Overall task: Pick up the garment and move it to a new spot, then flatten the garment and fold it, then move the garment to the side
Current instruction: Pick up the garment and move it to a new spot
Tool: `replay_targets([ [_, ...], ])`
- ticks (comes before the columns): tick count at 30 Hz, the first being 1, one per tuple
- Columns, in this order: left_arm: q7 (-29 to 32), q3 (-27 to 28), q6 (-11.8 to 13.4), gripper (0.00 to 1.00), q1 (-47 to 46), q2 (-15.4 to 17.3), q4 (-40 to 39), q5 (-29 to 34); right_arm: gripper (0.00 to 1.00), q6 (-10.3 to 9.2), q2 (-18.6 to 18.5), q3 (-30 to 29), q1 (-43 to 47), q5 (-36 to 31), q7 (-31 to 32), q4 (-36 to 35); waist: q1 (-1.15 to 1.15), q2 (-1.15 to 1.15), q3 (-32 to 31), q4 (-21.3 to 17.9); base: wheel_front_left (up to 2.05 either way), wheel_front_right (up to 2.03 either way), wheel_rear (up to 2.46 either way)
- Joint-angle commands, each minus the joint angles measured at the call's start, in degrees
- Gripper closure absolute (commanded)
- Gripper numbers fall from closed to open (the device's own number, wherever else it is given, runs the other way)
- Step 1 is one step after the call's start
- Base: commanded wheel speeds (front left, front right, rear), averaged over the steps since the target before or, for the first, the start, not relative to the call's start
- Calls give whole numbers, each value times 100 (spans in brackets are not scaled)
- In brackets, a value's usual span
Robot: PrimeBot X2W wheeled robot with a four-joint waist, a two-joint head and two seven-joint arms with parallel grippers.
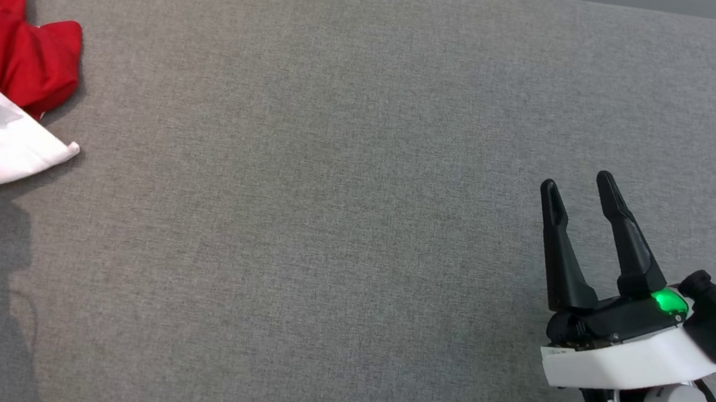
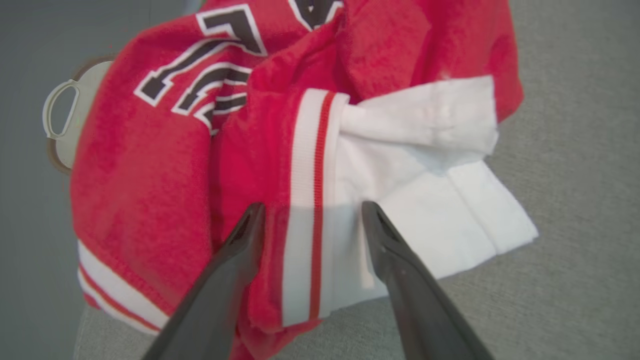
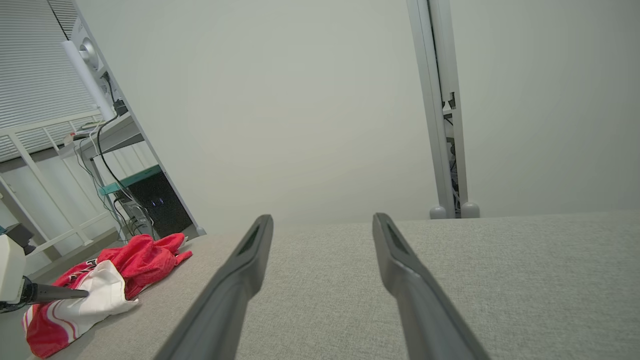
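Soft cloth throughout the garment (image 2: pixel 150 165): red part fuzzy and matt, with a nap like towelling; white panel at centre right of the left wrist view smoother and flatter, creased; white-and-red band ribbed like knit trim; black numerals at the top flat and matt. Grey woven cloth over the table (image 1: pixel 363 160), matt, with a fine, slightly rough weave. Dark, smooth, matt, plastic-looking fingers (image 1: pixel 562 255) on the right gripper (image 1: pixel 578 184), lower right of the head view; glossy white shell (image 1: pixel 621 357) behind them. Smooth, matt, pale wall (image 3: pixel 300 100) in the right wrist view.
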Motion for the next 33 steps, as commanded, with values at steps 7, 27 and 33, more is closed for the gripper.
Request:
replay_targets([
  [7, -266, -139, -56, 100, -255, 18, 170, 66, 0, 11, 18, -1, -48, -86, -52, 89, 0, 0, -87, 77, 0, 0, 0],
  [27, -87, -1352, -245, 100, -481, 86, -2017, 303, 0, 10, 135, -45, 498, 176, -221, 441, 0, 0, -1481, -152, 0, 0, 0],
  [33, 387, -1861, -237, 100, -281, -45, -3494, -153, 0, 10, 170, -129, 601, 207, -251, 446, 0, 0, -1689, -529, 0, 0, 0],
])
